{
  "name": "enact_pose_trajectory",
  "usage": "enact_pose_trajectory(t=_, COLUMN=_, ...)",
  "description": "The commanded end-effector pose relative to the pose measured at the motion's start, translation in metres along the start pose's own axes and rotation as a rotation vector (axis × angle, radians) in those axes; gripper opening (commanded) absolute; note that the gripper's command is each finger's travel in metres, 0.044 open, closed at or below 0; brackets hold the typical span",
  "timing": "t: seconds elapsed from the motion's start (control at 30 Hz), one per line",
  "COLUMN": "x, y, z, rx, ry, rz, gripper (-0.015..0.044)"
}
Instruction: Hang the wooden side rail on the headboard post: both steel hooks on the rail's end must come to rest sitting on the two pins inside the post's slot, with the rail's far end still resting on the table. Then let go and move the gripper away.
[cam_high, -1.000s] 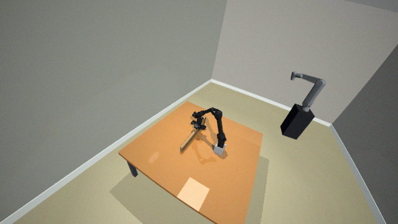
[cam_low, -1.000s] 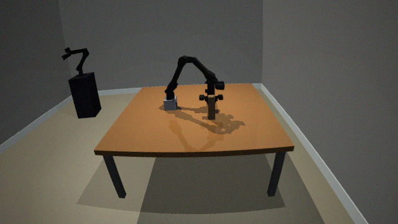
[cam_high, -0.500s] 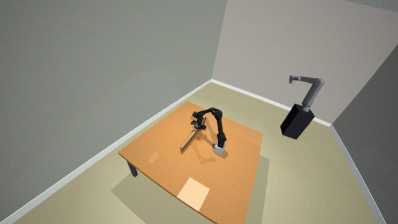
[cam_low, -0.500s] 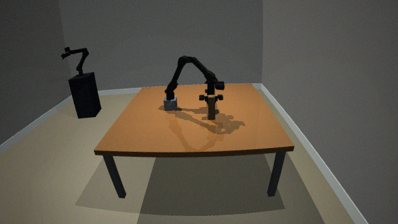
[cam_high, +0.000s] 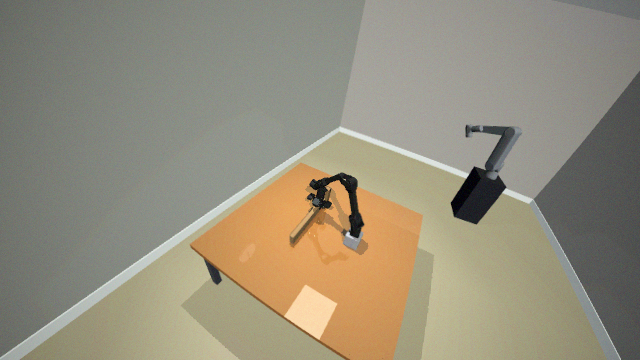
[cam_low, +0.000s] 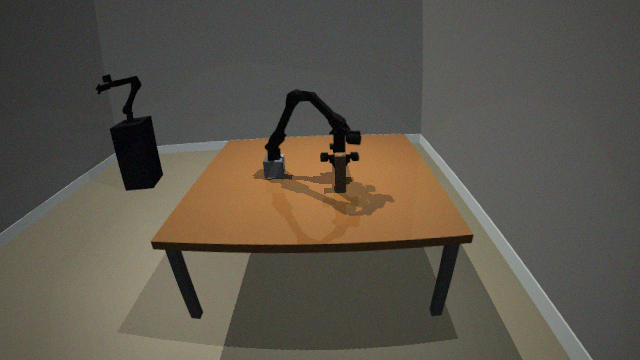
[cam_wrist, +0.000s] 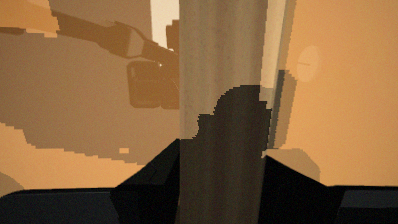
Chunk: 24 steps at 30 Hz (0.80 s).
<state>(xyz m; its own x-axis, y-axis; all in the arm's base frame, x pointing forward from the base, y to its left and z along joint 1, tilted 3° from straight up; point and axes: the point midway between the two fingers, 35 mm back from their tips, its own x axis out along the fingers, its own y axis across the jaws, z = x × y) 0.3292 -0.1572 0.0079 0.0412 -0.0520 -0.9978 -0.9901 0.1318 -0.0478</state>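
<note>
The wooden side rail (cam_high: 303, 227) (cam_wrist: 220, 55) is long and pale. In the top view it slants from my gripper down toward the near left, its far end low at the table top; I cannot tell if that end touches. My gripper (cam_high: 318, 205) (cam_wrist: 207, 145) is shut on the rail near its post end, one black finger on each side in the wrist view. The headboard post (cam_low: 340, 173) (cam_high: 328, 194) stands upright just beyond the gripper and hides the rail in the exterior view. The hooks, pins and slot are hidden, so I cannot tell whether the hooks sit on the pins.
The orange table (cam_high: 250, 225) (cam_low: 240, 215) carries my arm's pale base (cam_high: 353, 240) (cam_low: 274, 167), beside the rail. A bright square patch (cam_high: 311, 311) lies near one table edge. A second arm (cam_high: 501, 150) (cam_low: 133, 92) stands on a black pedestal (cam_high: 477, 196) (cam_low: 136, 154) off the table.
</note>
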Motion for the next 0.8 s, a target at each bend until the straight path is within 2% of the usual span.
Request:
enact_pose_trajectory(t=0.0, x=0.0, y=-0.0016, z=-0.001, rx=0.001, ry=0.004, rz=-0.006, gripper=0.0)
enact_pose_trajectory(t=0.77, x=0.0038, y=-0.0016, z=-0.001, rx=0.001, ry=0.004, rz=-0.006, gripper=0.0)
